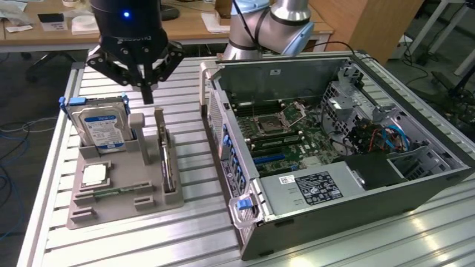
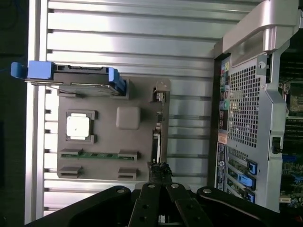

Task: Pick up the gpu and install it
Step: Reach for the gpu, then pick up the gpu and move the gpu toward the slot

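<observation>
Your gripper (image 1: 148,99), pincer together, near gpu (image 1: 164,158) standing on edge in grey tray (image 1: 119,208), open computer case (image 1: 386,200) at tray's 3 o'clock in the exterior view.

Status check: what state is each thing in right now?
Graphics card: standing on edge in the grey holder, not installed.
Tool: shut, empty, over the graphics card.
Hard drive: upright in the holder.
Processor chip: flat in the holder.
Computer case: side open.
</observation>
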You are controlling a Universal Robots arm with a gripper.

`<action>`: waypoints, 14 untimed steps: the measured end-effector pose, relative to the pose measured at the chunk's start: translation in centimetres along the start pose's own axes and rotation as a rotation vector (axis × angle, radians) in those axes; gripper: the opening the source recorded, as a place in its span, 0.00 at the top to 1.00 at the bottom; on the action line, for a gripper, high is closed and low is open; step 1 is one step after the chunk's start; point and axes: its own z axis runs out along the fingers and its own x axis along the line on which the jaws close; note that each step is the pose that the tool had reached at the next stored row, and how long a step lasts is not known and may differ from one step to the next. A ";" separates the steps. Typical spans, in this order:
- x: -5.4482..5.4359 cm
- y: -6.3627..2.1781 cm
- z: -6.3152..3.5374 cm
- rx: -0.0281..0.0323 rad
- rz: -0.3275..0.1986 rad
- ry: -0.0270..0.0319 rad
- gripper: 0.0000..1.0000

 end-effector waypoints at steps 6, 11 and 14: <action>0.7 -0.01 0.00 -0.0002 0.000 0.0000 0.89; 0.7 -0.01 0.00 -0.0012 0.000 0.0000 0.89; 0.7 -0.01 -0.01 -0.0014 0.000 0.0000 0.89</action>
